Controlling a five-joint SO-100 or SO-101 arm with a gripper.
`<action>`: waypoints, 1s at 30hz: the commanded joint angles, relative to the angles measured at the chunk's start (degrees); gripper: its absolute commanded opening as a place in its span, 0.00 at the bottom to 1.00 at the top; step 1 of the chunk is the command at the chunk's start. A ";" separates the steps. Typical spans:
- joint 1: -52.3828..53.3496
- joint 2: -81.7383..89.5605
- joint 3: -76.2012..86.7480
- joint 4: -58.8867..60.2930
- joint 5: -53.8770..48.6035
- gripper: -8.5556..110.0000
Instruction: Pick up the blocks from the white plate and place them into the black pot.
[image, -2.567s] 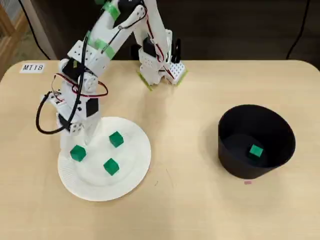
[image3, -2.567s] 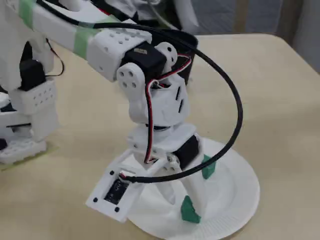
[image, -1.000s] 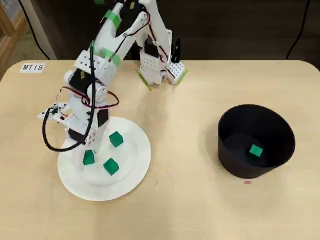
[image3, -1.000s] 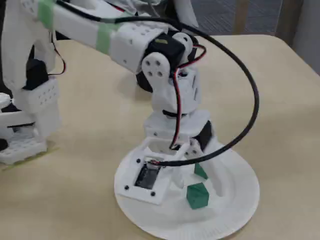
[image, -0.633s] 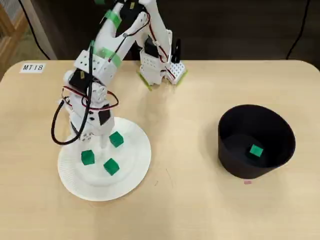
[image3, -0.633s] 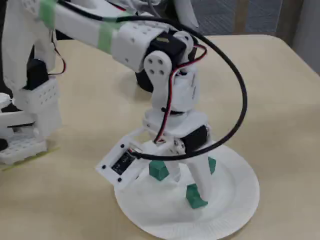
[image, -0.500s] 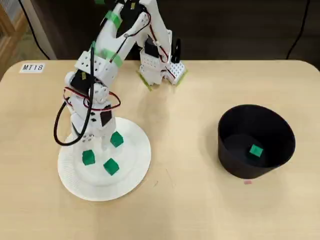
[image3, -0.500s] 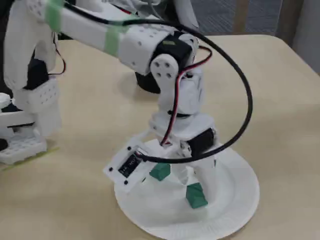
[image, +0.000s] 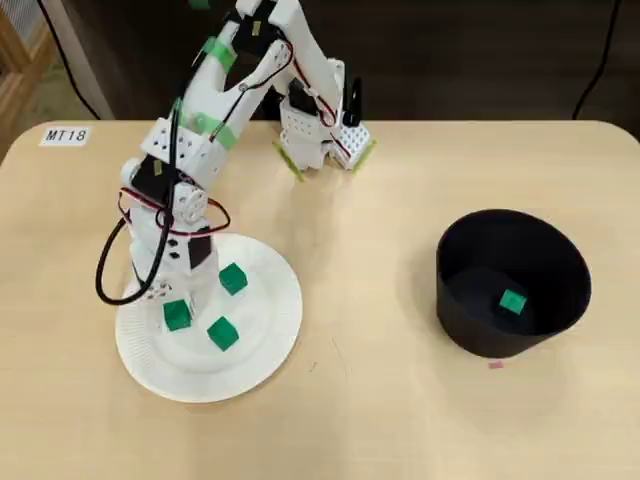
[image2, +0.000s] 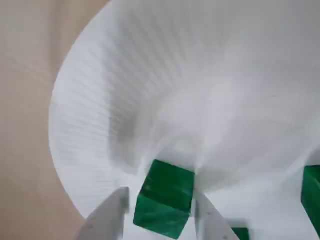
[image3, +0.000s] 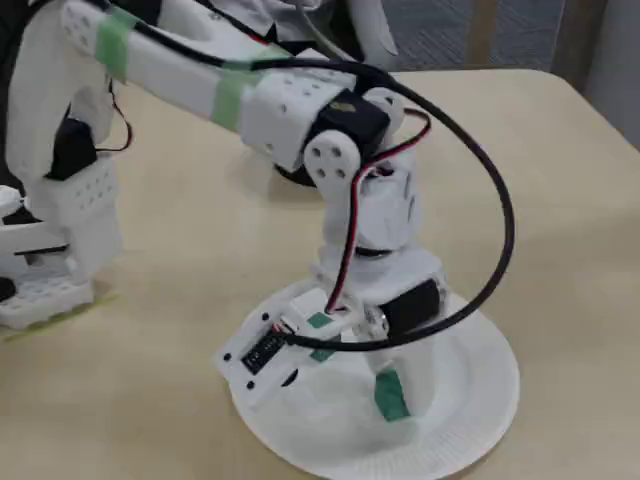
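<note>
Three green blocks sit on the white plate (image: 262, 335) at the left of the counter (image: 380, 420) in the overhead view; a fourth block (image: 512, 301) lies on the floor of the black pot (image: 470, 330) far off to the right, well apart from the plate.

Left to right on the plate, overhead: one block (image: 177, 315) right at the tip of the arm (image: 190, 140), a second (image: 222, 333) just below and to the right of it, lying free, and a third (image: 233, 278) nearer the plate's upper part, also free.

From the wrist view I see the pincer (image2: 159, 212) straddling the first block (image2: 164, 198). Its two pale fingers (image2: 106, 216) stand apart, one on either side of the cube. There is a thin gap on the left side; the right finger looks to be at or very near the cube's face, but I cannot tell if it touches. The block seems to rest on the plate (image2: 210, 90). Another block (image2: 312, 196) shows at the right edge, and a sliver of green (image2: 240, 234) at the bottom edge.

Fixed view: the wrist hangs steeply over the plate (image3: 480, 400), with the black cable (image3: 490, 200) looping round it. Two bits of green show beneath the wrist, one (image3: 319, 322) by the camera mount, one (image3: 390, 396) lower to the right.
</note>
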 joint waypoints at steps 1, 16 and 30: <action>0.53 -0.26 -3.60 -0.44 1.14 0.10; -3.69 1.76 -26.46 0.97 -20.21 0.05; -41.84 16.96 -36.56 22.06 -34.98 0.05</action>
